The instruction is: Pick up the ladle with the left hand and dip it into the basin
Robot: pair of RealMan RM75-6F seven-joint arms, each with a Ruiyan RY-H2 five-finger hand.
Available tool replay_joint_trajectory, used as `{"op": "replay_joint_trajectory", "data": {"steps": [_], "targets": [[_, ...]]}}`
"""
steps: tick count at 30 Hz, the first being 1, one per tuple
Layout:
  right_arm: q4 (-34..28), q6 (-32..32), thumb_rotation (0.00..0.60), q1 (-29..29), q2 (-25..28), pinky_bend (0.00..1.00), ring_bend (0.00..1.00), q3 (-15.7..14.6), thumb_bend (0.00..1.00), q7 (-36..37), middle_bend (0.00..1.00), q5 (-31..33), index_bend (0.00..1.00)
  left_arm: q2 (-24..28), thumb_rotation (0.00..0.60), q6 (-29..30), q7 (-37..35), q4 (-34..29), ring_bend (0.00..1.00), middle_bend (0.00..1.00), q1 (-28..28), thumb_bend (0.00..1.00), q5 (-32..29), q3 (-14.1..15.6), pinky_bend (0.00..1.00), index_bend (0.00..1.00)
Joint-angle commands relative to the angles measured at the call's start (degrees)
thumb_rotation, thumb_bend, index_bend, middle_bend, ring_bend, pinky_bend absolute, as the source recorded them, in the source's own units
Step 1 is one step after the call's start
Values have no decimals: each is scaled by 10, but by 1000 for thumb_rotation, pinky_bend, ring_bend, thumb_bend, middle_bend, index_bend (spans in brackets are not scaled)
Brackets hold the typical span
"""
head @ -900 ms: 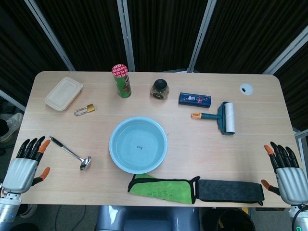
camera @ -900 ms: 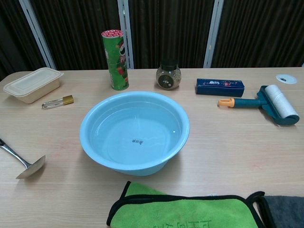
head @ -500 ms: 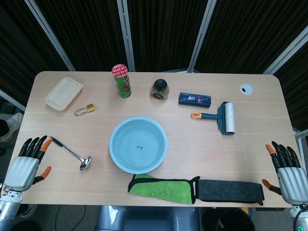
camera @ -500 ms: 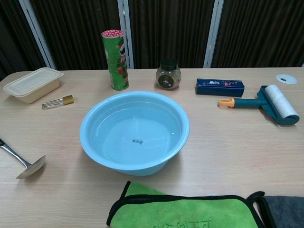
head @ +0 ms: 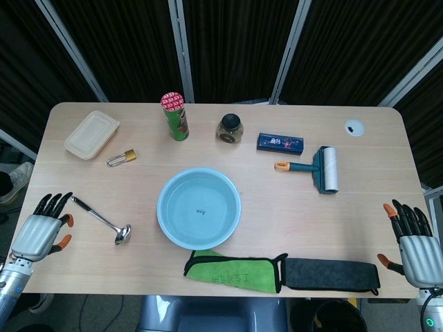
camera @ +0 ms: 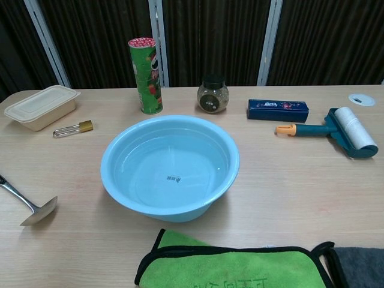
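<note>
Left hand, fingers spread and empty, hovers just beside the handle end of the ladle, which lies left of the basin; reaching step, so closing around the handle likely comes next.

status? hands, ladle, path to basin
Left hand open, beside the ladle handle, not gripping. Right hand open at the table's right edge. Ladle flat on the table, left of the basin. Nothing between them.
</note>
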Motion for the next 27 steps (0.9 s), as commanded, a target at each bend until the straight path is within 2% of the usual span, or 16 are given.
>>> {"op": "replay_joint_trajectory", "data": {"steps": [1, 13, 27], "targets": [[0, 0, 600, 0, 0, 0, 0, 1, 0, -2, 0, 3, 0, -19, 600, -33, -22, 52, 0, 0, -19, 321, -18, -4, 0, 483], [1, 0, 600, -1, -3, 0, 0, 5, 0, -10, 0, 13, 0, -97, 600, -55, -99, 202, 0, 0, -55, 346, -8, -11, 0, 513], [4, -3, 600, 0, -2, 0, 0, 14, 0, -7, 0, 30, 0, -165, 600, -129, -118, 306, 0, 0, -102, 347, -19, -10, 0, 492]]}}
